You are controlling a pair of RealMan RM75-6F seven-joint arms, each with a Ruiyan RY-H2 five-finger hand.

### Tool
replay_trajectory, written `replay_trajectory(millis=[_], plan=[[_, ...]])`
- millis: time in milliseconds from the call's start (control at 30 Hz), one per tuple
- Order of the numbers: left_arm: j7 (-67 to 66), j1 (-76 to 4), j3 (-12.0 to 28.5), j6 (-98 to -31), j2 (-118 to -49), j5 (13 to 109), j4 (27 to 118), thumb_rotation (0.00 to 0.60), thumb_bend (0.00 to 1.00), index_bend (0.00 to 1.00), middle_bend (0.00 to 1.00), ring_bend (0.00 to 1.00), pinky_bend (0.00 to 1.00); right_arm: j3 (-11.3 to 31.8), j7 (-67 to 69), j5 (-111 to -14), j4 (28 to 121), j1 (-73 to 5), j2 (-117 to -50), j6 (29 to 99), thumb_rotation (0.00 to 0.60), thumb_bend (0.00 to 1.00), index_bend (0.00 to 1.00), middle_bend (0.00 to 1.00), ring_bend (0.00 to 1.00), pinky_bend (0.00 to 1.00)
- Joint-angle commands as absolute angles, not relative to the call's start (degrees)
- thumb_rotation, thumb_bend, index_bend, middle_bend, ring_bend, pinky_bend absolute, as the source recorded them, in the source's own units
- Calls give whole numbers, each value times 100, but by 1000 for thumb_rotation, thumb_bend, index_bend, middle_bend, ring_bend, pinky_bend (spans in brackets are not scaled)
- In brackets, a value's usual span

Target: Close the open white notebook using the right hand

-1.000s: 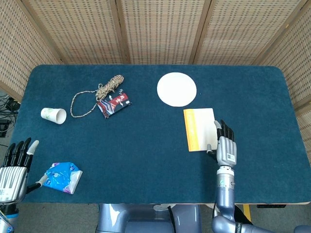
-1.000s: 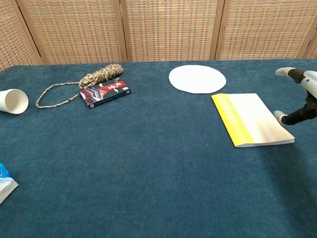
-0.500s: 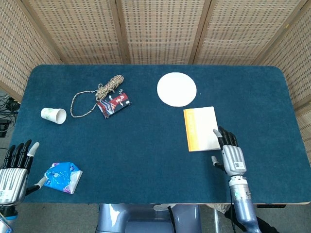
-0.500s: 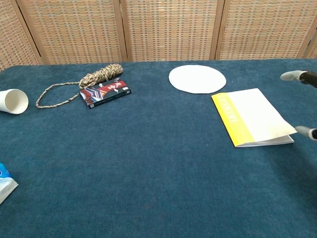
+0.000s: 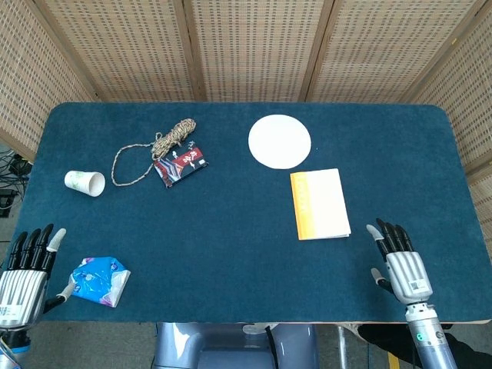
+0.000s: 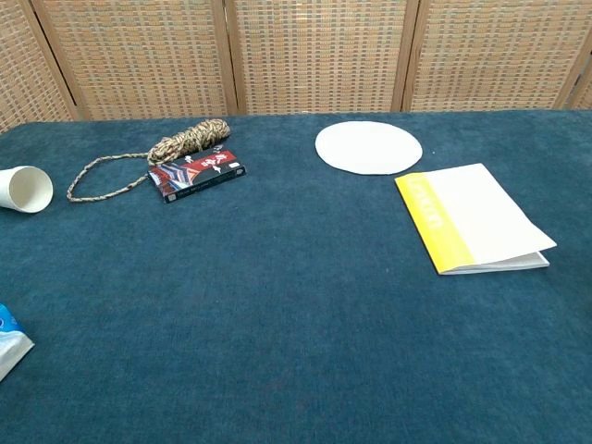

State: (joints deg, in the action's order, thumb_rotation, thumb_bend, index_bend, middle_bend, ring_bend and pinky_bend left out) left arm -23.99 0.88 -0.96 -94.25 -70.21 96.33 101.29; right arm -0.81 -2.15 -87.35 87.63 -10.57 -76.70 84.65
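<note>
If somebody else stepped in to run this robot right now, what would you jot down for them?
Right hand: fingers spread, holds nothing, near the table's front edge, apart from the notebook.
Left hand: fingers spread, holds nothing, at the front left corner.
White notebook: lies closed on the blue table, below the white disc; in the chest view its cover lifts slightly at the near corner.
Done: notebook closed.
Left: perhaps press the cover flat.

table (image 5: 231, 254): matt blue napped cloth | notebook (image 5: 319, 204): smooth matt paper | rope (image 5: 173, 139): rough twisted fibre | cup (image 5: 84, 183): paper | packet (image 5: 99, 280): glossy plastic | screens (image 5: 254, 46): woven cane, wood frames
</note>
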Motion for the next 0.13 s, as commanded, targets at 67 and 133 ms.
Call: replay_trajectory(millis=[67,133], plan=[[-2410,74,-86,-9372,-7064,9609,10097,600,85,0,0,0,0,-64,-22,-8905,8700,-905,-7575,8722,600,411,0,0,0,0],[-2412,64,-92,-9330,-7079,9605,10088,600,85,0,0,0,0,-43,14,-8897,8720,-885,-7528,8722,600,409,0,0,0,0]])
